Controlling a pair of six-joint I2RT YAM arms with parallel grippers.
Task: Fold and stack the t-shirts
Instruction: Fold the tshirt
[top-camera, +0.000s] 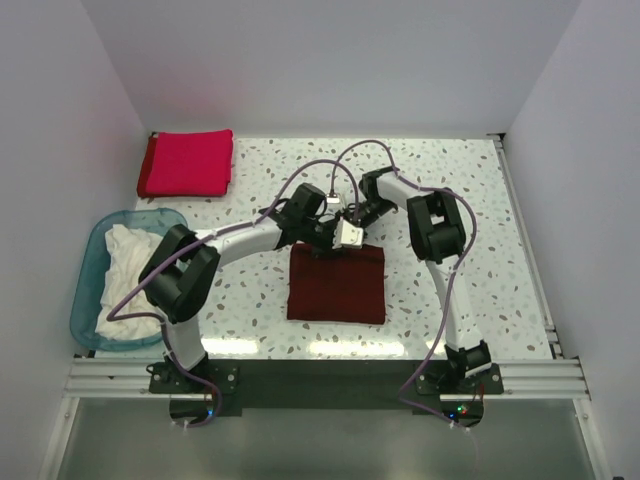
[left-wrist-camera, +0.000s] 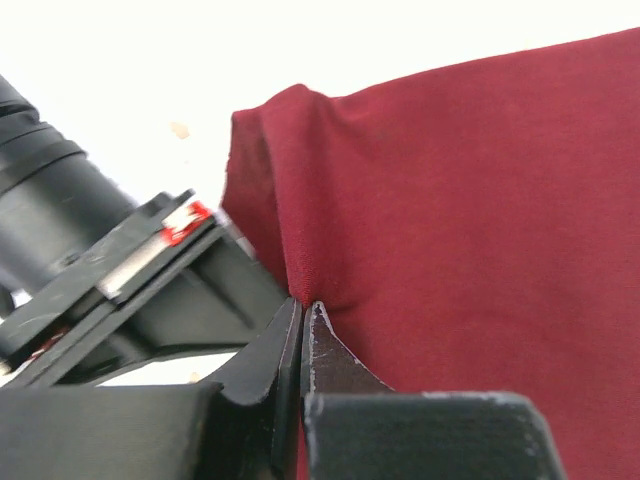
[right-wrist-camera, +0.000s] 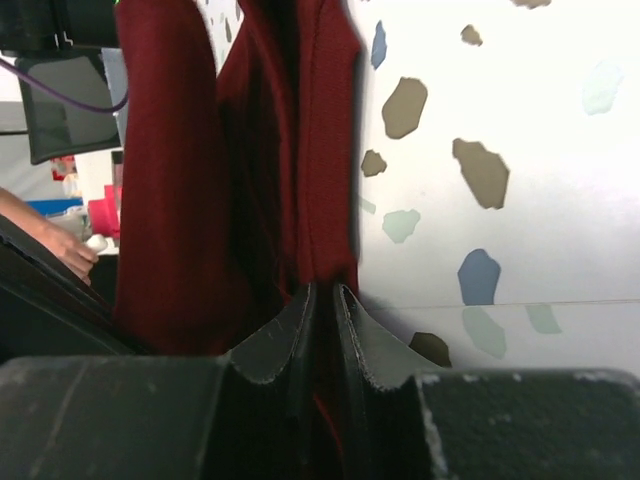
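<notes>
The dark maroon t-shirt (top-camera: 337, 285) lies folded in a rectangle at the table's middle. My left gripper (top-camera: 322, 243) is shut on its far edge, with cloth (left-wrist-camera: 470, 200) pinched between the fingertips. My right gripper (top-camera: 357, 230) is shut on the same far edge, a little to the right, with cloth (right-wrist-camera: 250, 150) in its jaws. The crimson-red t-shirt (top-camera: 187, 163) lies folded at the far left corner. White t-shirts (top-camera: 130, 275) are heaped in the blue tub (top-camera: 92, 262) on the left.
The speckled table (top-camera: 470, 200) runs to white walls on three sides. The two arms cross over the table's middle, with purple cables looping above them. The metal rail with the arm bases lies along the near edge.
</notes>
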